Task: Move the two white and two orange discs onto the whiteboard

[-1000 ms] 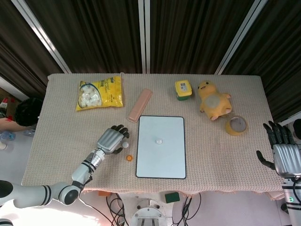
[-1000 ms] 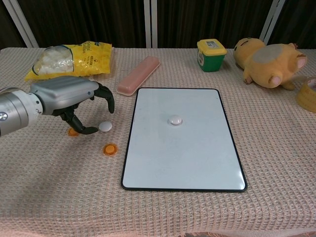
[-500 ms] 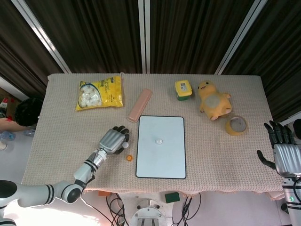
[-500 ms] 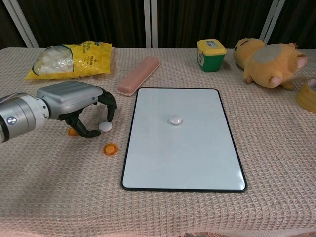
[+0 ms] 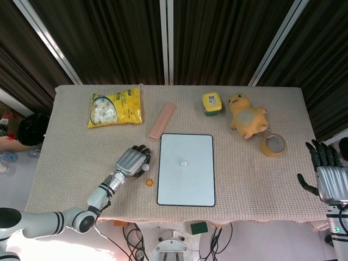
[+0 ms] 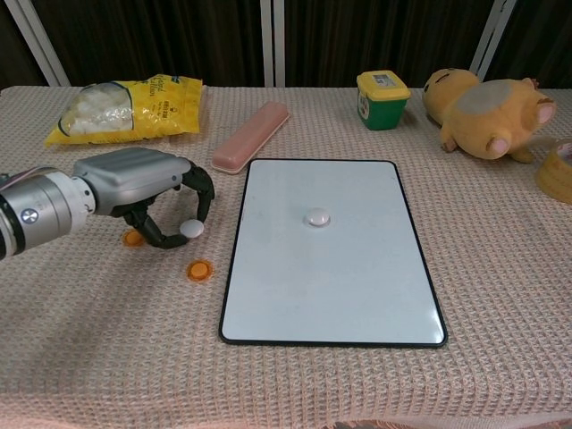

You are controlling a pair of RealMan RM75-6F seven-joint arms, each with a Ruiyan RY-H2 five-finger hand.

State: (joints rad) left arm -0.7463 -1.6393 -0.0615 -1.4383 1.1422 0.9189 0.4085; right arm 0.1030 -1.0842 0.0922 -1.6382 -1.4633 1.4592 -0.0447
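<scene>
My left hand [image 6: 134, 179] [image 5: 132, 162] hovers low over the cloth just left of the whiteboard [image 6: 331, 286]. Its thumb and a curled finger pinch a white disc [image 6: 190, 230] that lies on the cloth. One orange disc [image 6: 133, 238] peeks out under the hand's left side. A second orange disc [image 6: 199, 269] [image 5: 149, 182] lies free just in front of the hand. Another white disc [image 6: 316, 217] sits on the whiteboard's upper middle. Only the head view shows my right hand [image 5: 326, 174], held off the table's right edge with its fingers spread and nothing in them.
Along the back stand a yellow snack bag [image 6: 125, 105], a pink case [image 6: 251, 136] touching the whiteboard's far left corner, a green tub [image 6: 382, 99] and a yellow plush [image 6: 487, 103]. A tape roll [image 6: 559, 170] lies at the right edge.
My left hand has shifted slightly right and its thumb and fingers have drawn in around the white disc, which has stayed in place. The right hand has not moved.
</scene>
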